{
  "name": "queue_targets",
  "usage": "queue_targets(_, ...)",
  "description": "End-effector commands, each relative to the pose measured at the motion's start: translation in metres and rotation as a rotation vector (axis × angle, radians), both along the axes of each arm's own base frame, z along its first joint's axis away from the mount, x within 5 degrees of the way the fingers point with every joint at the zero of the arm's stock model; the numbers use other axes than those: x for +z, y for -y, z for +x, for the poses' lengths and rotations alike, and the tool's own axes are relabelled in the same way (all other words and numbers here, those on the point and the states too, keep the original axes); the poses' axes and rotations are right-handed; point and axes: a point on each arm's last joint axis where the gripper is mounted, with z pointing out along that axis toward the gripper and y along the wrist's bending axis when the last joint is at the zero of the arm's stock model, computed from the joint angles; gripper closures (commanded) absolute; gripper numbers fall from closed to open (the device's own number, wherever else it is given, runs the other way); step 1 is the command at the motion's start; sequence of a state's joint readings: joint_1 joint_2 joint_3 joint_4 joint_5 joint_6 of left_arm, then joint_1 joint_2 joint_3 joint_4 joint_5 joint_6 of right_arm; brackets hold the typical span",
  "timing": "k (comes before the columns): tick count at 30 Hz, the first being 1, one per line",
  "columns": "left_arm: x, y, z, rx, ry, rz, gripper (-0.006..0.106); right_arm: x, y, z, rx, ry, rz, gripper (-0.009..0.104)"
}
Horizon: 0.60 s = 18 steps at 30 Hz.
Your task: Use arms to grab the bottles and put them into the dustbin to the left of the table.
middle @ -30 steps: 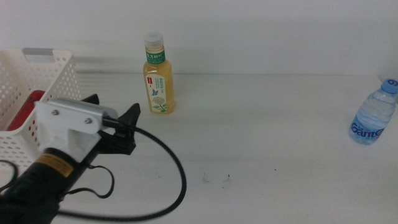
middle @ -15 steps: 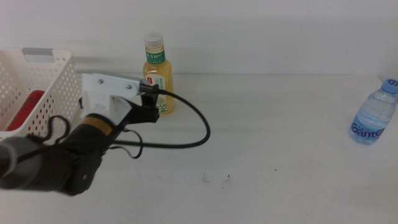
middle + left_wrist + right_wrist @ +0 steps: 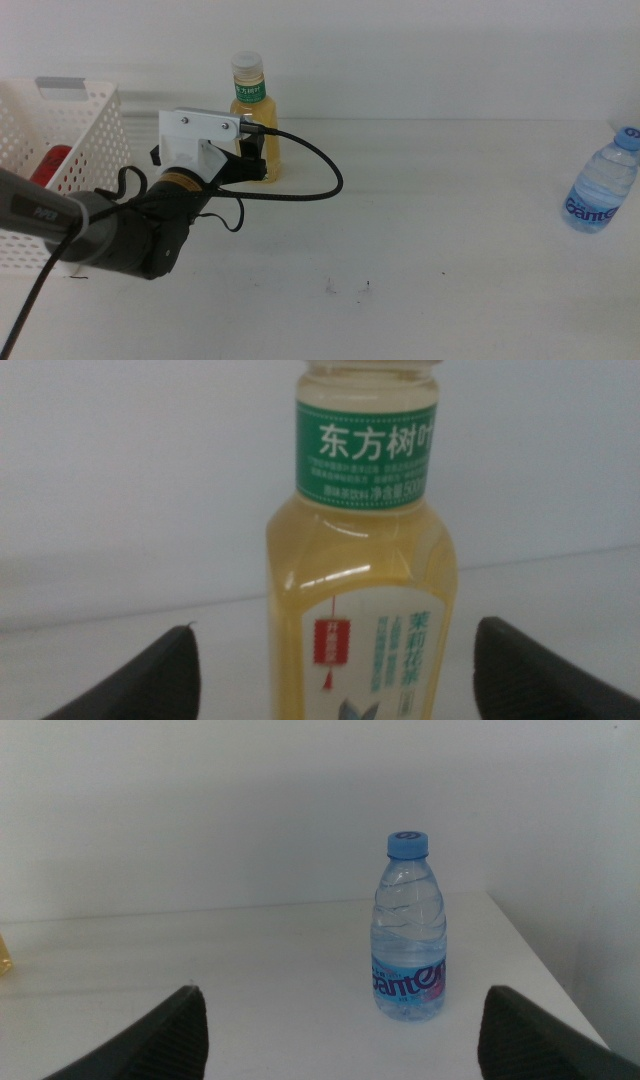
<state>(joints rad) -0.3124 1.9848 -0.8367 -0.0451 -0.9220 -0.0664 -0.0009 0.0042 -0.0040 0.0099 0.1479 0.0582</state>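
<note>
At rear centre of the table [image 3: 450,220]: one yellow-drink bottle [image 3: 254,125], upright, white cap, green neck label, standing close to the back wall. Left gripper [image 3: 250,160] sits right at this bottle, white casing behind it, black cable [image 3: 310,185] looping off to the side. In the left wrist view its two dark jaws are spread wide, one on each side of the bottle [image 3: 365,560], with clear gaps to the bottle body, so nothing is grasped.

At the table's left edge: one dustbin [image 3: 85,125], white, perforated sides, grey strip on rim. A red item [image 3: 48,165] lies inside, partly hidden.

At the far right edge: one water bottle [image 3: 600,185], clear, blue cap, upright. In the right wrist view it stands [image 3: 407,930] well ahead of the right gripper [image 3: 340,1035], whose jaws are spread and empty.
</note>
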Motion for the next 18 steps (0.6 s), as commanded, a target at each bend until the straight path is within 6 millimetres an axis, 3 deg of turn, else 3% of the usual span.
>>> queue_targets(1,0.0,0.002,0.006,-0.02,0.013,-0.001,0.007,0.0,0.001,0.0,-0.008,0.013,-0.004,0.002)
queue_targets(18,-0.021,0.013,0.035,-0.033,-0.007,-0.017,0.007,0.0,0.001,0.0,-0.008,0.013,-0.004,0.002)
